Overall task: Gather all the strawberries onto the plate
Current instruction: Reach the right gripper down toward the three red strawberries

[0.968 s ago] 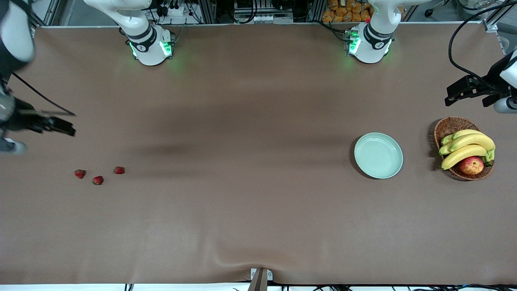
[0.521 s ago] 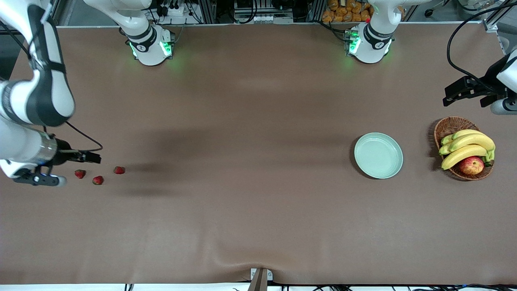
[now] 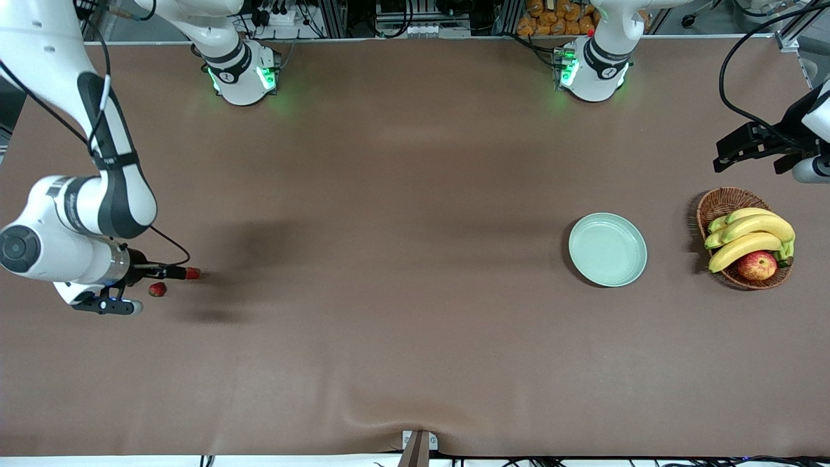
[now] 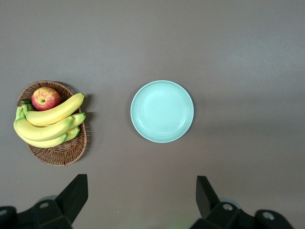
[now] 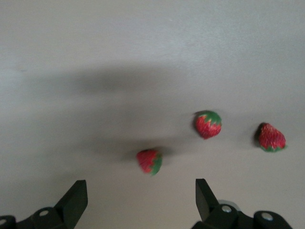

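The right hand (image 3: pixel 170 272) hovers low over the three strawberries at the right arm's end of the counter (image 3: pixel 389 337), its fingers (image 5: pixel 74 200) spread wide with nothing between them. In the right wrist view one strawberry (image 5: pixel 150 161) lies nearest the gap between the fingers, a second (image 5: pixel 208 124) sits at about two o'clock from it, and a third (image 5: pixel 271 137) lies just past that one, none touching. The plate (image 3: pixel 607 250) is empty and well apart, toward the left arm's end of the counter, with a wicker basket (image 3: pixel 720 202) of bananas (image 3: pixel 749 233) and an apple (image 3: pixel 757 265) beside it at three o'clock. The left hand (image 3: pixel 746 148) waits above the basket with fingers (image 4: pixel 71 198) wide, holding nothing.

The berries look light, small and somewhat rounded, so likely to roll or squirt out of a hard pinch. Best taken across the widest part of the red body, below the green top, with a gentle close
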